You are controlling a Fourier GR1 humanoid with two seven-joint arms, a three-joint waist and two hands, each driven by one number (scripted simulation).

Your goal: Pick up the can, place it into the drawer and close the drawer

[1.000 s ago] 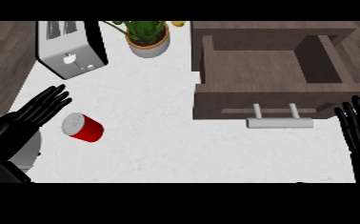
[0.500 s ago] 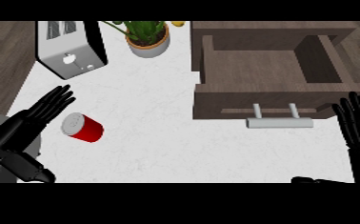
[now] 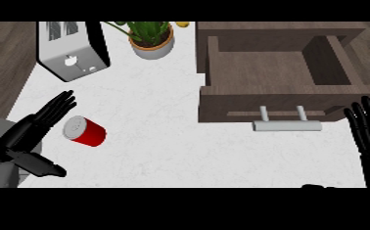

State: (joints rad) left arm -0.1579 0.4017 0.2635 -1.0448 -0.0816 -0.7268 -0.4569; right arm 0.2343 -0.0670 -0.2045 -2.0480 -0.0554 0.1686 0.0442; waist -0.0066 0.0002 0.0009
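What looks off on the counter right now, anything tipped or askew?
The red can stands upright near the left hand, silver end up. The drawer stands open and holds nothing visible. Toaster and potted plant stand upright.

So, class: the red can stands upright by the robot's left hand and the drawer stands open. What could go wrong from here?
1. The can stands upright, so it may tip over if the open left hand nudges it rather than closing round it.
2. The open drawer sits far to the right, past its handle; the can might clip the front wall when carried across.
3. The right hand rests near the handle and could get in the way.
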